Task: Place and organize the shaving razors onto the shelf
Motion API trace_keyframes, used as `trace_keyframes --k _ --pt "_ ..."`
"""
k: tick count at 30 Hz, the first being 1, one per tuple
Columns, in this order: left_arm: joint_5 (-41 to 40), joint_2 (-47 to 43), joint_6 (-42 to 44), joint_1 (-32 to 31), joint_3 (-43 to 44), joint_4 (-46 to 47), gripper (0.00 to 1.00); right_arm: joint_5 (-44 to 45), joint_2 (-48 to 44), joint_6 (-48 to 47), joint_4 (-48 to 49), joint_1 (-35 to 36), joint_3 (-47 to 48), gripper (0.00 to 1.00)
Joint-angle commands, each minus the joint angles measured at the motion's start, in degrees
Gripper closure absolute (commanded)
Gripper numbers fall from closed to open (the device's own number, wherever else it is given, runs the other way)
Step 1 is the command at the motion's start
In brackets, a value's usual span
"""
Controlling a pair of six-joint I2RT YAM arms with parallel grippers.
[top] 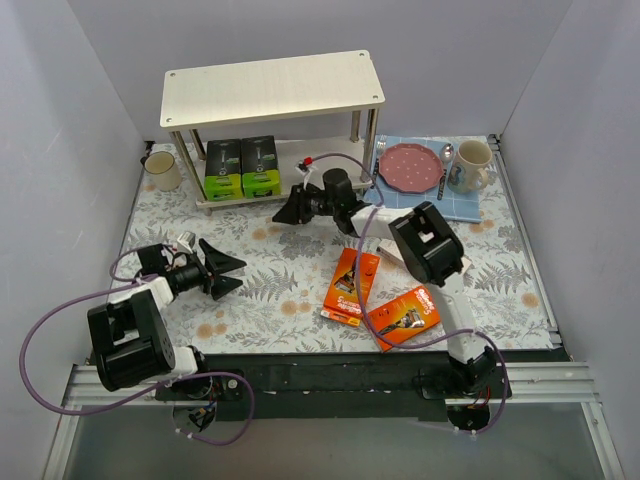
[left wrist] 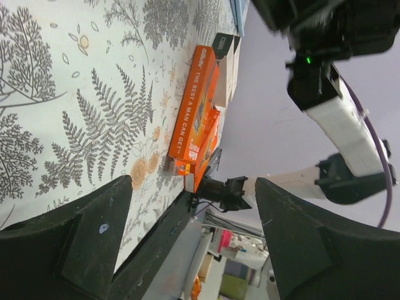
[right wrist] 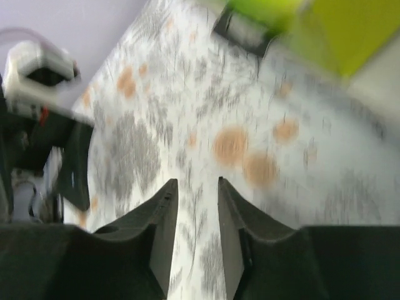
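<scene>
The left gripper (top: 228, 272) hovers low over the fern-print table (top: 270, 260), with its fingers spread wide and nothing between them. In its wrist view the first orange pack (left wrist: 195, 106) lies straight ahead of the open fingers (left wrist: 94, 231), well apart from them, flat on the table. The second orange pack (top: 403, 317) lies just beside the first, a bit to the right of that gripper's line. Behind these packs, farther ahead of the left gripper, two slim pale boxes (left wrist: 232, 59) are seen near the right arm; how they lie, I cannot tell.

The right gripper (top: 284, 212) is farther out, close above the table. Its fingers (right wrist: 161, 219) leave only a narrow gap and they grip nothing. The wrist view is blurred there. Just beyond this gripper stands the shelf (top: 270, 88). On its lower board two black-and-green packs (top: 242, 167) lie flat, side by side and touching, a little to the left of the right gripper in the top view. The upper board carries nothing.

Behind the right arm lies a blue mat (top: 470, 205) with a red plate (top: 410, 165) and a mug (top: 472, 165). Another mug (top: 162, 170) stands left of the shelf.
</scene>
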Motion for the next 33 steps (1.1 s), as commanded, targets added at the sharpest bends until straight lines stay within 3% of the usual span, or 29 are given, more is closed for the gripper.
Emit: trace_keyframes --k 1,2,4,6,8,12,13,16,24,29,33 --pt "-3.17 -3.45 3.56 0.23 4.37 -6.0 0.19 -6.09 -18.16 -19.7 -12.0 -1.87 -13.11 0.55" --pt "-3.78 -2.93 3.73 0.14 4.73 -6.88 0.13 -5.65 -23.59 -23.96 -22.13 -2.14 -15.04 0.42" --pt "-5.18 -3.18 4.26 -0.38 5.61 -8.2 0.06 -1.97 -28.54 -37.18 -32.11 -3.02 -19.53 0.36" --pt "-4.14 -2.83 4.79 -1.96 6.93 -8.21 0.02 4.34 -34.78 -43.31 -42.3 -3.72 -22.17 0.28" --pt "-4.13 -2.83 2.87 -2.67 7.37 -7.69 0.02 12.79 -40.04 -46.76 -45.08 -6.44 -26.83 0.22" --pt "-0.02 -1.08 -19.42 -2.67 0.81 7.91 0.02 15.44 -44.38 -52.19 -53.23 -16.01 -30.97 0.22" --pt "1.65 -1.07 -22.51 -2.76 -0.27 15.27 0.02 15.88 -44.91 -57.96 -54.31 -18.38 -31.49 0.22" --pt "2.1 0.5 -22.38 -2.76 1.82 15.53 0.02 19.99 -46.23 -67.73 -55.81 -20.15 -34.48 0.2" --pt "-0.62 3.49 -16.57 -3.81 7.37 11.3 0.02 23.36 -45.44 -71.19 -50.54 -21.57 -39.58 0.13" --pt "-0.88 3.67 -14.99 -3.81 7.89 10.16 0.02 21.52 -42.98 -74.01 -51.33 -21.48 -39.5 0.22" --pt "-0.53 1.83 -13.32 -3.81 7.81 9.02 0.02 18.18 -41.05 -73.22 -51.85 -21.04 -37.92 0.21"
